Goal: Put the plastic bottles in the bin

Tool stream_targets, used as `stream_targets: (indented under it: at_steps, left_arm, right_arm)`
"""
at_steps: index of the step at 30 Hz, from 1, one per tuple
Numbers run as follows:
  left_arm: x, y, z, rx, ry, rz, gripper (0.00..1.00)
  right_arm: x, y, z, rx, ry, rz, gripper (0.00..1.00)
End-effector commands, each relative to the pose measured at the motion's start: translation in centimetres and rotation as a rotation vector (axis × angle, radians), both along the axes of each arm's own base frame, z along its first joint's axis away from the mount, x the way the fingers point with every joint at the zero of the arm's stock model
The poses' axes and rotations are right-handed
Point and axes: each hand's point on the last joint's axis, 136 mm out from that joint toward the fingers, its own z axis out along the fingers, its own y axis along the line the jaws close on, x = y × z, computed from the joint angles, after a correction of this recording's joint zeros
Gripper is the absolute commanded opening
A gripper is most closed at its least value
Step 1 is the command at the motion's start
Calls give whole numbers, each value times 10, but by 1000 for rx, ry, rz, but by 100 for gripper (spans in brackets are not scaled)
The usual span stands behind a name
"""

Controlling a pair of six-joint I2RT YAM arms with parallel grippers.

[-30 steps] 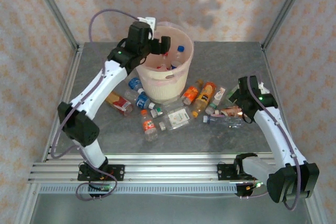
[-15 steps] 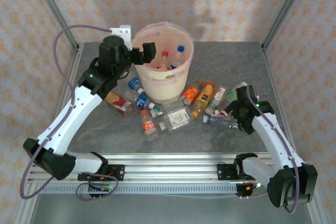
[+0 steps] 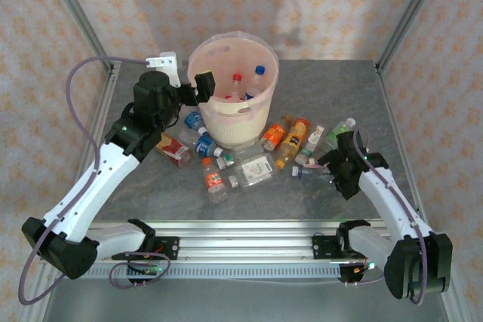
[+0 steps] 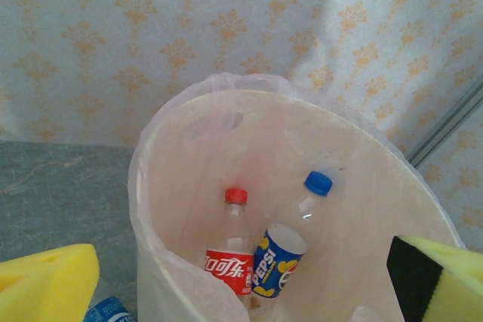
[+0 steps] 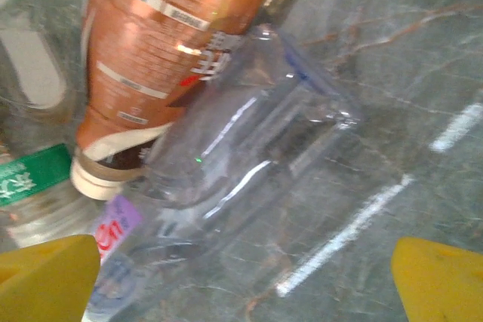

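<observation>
Bottles (image 3: pixel 256 167) | top: scattered on table (image 3: pixel 302 201) before bin (image 3: pixel 226 130), some inside; left gripper (image 3: pixel 193 90) spread at bin's left rim, right gripper (image 3: pixel 330 165) spread over right cluster | left wrist: Coke bottle (image 4: pixel 232 250), Pepsi bottle (image 4: pixel 283 250) leaning in bin | right wrist: clear bottle (image 5: pixel 249 156) lying against copper bottle (image 5: pixel 158 43), between parted pads (image 5: pixel 45 277), ungrasped

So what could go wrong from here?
1. The right gripper hangs open over the crumpled clear plastic bottle, which lies against a copper-labelled bottle; closing could catch both or squeeze the clear one out.
2. The left gripper sits close to the round cream plastic bin; a swing could knock it.
</observation>
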Motion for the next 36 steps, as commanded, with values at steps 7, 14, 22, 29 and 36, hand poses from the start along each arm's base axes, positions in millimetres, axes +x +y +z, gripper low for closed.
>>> stream_targets:
  at_steps: [7,14,22,29,36]
  left_arm:
    - [-3,6,0,-3,-24,40,100]
    - [-3,7,0,-4,-22,47,100]
    - [-4,10,-1,-8,-20,57,100]
    - [-6,12,0,-2,-20,64,100]
    - [-8,14,3,-7,-26,69,100]
  right_arm:
    - [19,8,-7,40,-26,-34,98]
    - [11,7,-20,33,14,-32,97]
    - [4,7,-35,36,46,-28,94]
    - [-7,4,-41,14,89,-13,90]
    - [-6,7,-50,30,94,-15,88]
